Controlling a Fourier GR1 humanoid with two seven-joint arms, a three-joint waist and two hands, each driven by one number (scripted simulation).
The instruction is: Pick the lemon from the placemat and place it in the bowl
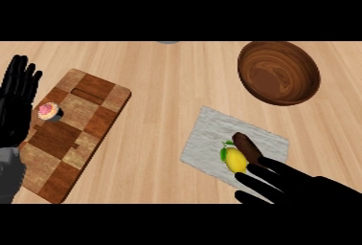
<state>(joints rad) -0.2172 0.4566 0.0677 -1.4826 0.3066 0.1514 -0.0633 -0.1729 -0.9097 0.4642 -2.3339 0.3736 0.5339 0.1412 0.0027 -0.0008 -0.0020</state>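
Below us, we see a light wooden desk (170, 81) with the task's things on its right half. We find the lemon (235, 160) lying on the pale grey placemat (212, 139), toward the mat's near edge, with a small green leaf at its left end. Our right hand (283, 184) comes in from the lower right corner and lies over the mat's near right part; its fingers (249, 148) reach along the lemon's right side, where a separate brownish, elongated object lies on the mat, while the nearer ones extend below it. We read these fingers as straight and spread rather than curled round the fruit; they are just beside the lemon, but we cannot tell whether they touch it. The dark brown wooden bowl (278, 72) stands at the far right of the desk, well apart from the lemon and beyond the mat's far corner, and we see nothing inside it. On the left of the desk lies a chequered wooden cutting board (74, 139), set at a slant, and a small round piece with a pink centre, which looks like a sushi roll (50, 112), sits near its left edge. Our left hand (17, 100) rests at the view's left edge, fingers straight and pointing up, overlapping the board's left side just beside the roll.
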